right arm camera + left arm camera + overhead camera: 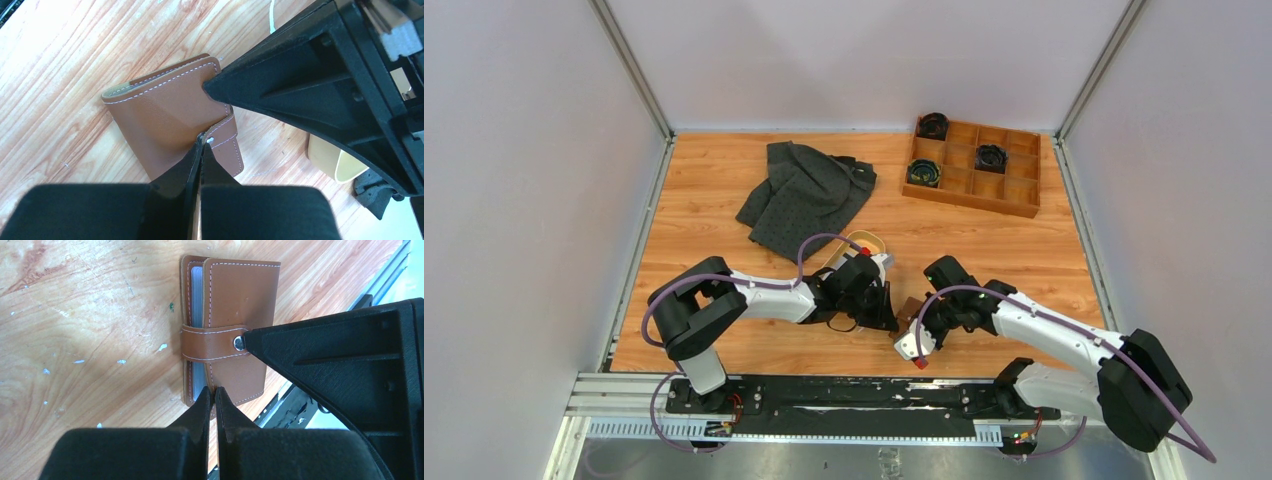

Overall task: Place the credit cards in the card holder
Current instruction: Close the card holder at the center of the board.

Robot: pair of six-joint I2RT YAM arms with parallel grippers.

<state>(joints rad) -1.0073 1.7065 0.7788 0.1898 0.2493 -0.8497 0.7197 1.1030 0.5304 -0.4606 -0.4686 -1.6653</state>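
The brown leather card holder (240, 295) lies folded on the wooden table near the front edge, its strap (205, 342) across it with the metal snap (239, 343) fastened. A grey-blue edge of cards or sleeves (197, 295) shows inside; I see no loose credit cards. My left gripper (215, 390) is shut on the near edge of the holder's cover. My right gripper (202, 141) is shut at the strap's snap end (227, 145). In the top view both grippers (892, 318) (922, 320) meet over the holder (910, 306).
A tan oval tray (865, 243) sits just behind the left wrist and shows in the right wrist view (330, 160). A dark grey cloth (809, 190) lies at the back left. A wooden compartment box (1014, 185) stands at the back right. The base rail (824, 395) runs close by.
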